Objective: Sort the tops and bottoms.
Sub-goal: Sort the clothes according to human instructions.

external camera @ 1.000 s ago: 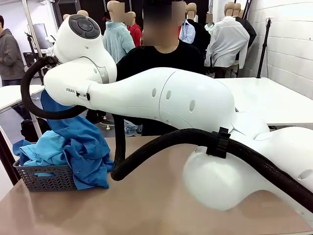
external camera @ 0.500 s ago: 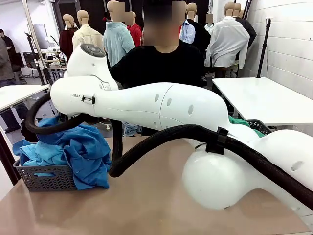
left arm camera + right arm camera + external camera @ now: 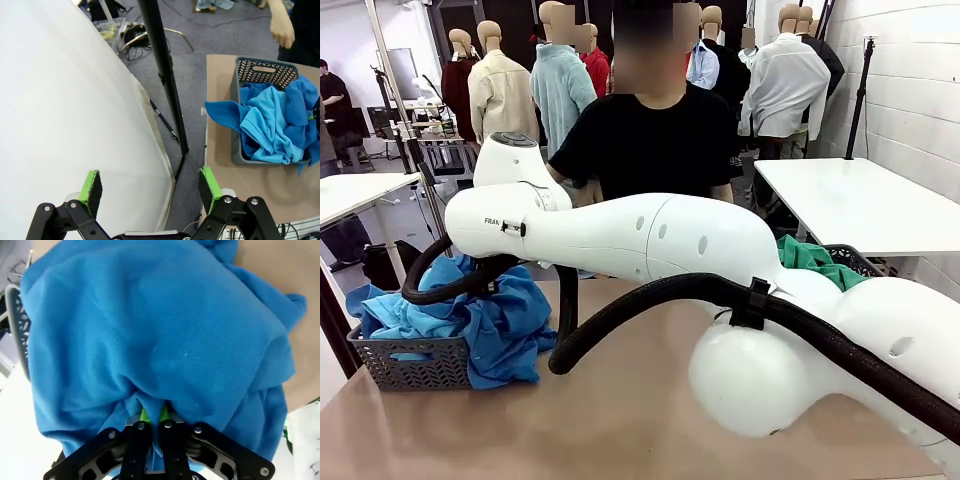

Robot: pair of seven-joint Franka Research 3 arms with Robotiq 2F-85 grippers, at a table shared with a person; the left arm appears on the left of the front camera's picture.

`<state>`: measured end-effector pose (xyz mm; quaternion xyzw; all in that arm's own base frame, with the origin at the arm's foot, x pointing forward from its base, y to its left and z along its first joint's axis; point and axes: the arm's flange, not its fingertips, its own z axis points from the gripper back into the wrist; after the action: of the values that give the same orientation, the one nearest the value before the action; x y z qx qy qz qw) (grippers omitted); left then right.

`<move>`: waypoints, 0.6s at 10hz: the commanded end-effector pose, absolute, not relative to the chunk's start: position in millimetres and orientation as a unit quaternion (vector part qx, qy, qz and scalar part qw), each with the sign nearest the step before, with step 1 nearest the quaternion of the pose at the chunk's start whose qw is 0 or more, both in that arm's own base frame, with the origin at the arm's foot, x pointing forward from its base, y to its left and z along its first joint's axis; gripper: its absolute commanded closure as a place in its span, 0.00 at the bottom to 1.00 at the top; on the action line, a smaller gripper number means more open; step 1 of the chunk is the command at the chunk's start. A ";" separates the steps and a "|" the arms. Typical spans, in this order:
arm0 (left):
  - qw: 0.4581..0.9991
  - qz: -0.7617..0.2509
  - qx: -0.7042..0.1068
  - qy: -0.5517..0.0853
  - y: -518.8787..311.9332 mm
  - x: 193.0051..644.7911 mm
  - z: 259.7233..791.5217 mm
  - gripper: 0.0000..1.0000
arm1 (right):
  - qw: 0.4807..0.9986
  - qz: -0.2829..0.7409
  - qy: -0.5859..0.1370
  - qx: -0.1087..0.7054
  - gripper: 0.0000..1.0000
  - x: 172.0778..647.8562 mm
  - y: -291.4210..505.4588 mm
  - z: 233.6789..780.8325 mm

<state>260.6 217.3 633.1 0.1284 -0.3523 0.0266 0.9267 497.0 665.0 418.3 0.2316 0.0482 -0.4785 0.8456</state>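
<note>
In the right wrist view my right gripper (image 3: 152, 416) is shut on a fold of the royal blue top (image 3: 165, 330), which bunches over the fingers. From the front, the right arm reaches across to the grey basket (image 3: 410, 365) at the table's left. That royal blue top (image 3: 510, 320) drapes over the basket's right side, beside the sky-blue top (image 3: 405, 315). The emerald-green bottoms (image 3: 810, 258) lie in a dark basket (image 3: 857, 258) at the far right. My left gripper (image 3: 150, 187) is open and holds nothing, off the table's side, looking toward the grey basket (image 3: 260, 70) and both tops (image 3: 267, 125).
A person in black (image 3: 650, 140) stands at the far side, one hand (image 3: 282, 30) near the grey basket. The right arm's black cable hose (image 3: 650, 295) loops over the brown table (image 3: 620, 420). A black stand pole (image 3: 162, 75) rises beside the table's edge.
The right arm has come down over the grey basket, and the royal blue top it holds has sunk from hanging high to lying bunched on the basket.
</note>
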 end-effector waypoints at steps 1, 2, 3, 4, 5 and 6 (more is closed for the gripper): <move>0.926 0.019 0.126 -0.354 218.9 259.3 631.3 0.00 | 0.851 -0.471 0.060 0.224 1.00 634.2 847.4 448.1; 0.926 0.019 0.126 -0.354 218.9 259.3 631.3 0.00 | 0.850 -0.471 0.058 0.229 1.00 638.1 859.0 437.3; 0.926 0.019 0.126 -0.354 218.9 259.3 631.3 0.00 | 0.853 -0.474 0.060 0.211 1.00 642.4 868.0 424.1; 0.926 0.019 0.126 -0.354 218.9 259.3 631.3 0.00 | 0.856 -0.475 0.063 0.193 1.00 643.4 874.7 412.3; 0.926 0.019 0.126 -0.354 218.9 259.3 631.3 0.00 | 0.859 -0.475 0.061 0.182 1.00 644.2 879.7 403.2; 0.926 0.019 0.126 -0.354 218.9 259.3 631.3 0.00 | 0.861 -0.473 0.059 0.177 1.00 645.6 881.9 401.2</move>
<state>260.6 217.3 633.1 0.1284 -0.3522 0.0266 0.9267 493.1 672.6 396.2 0.2289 0.0541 -0.4757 0.8476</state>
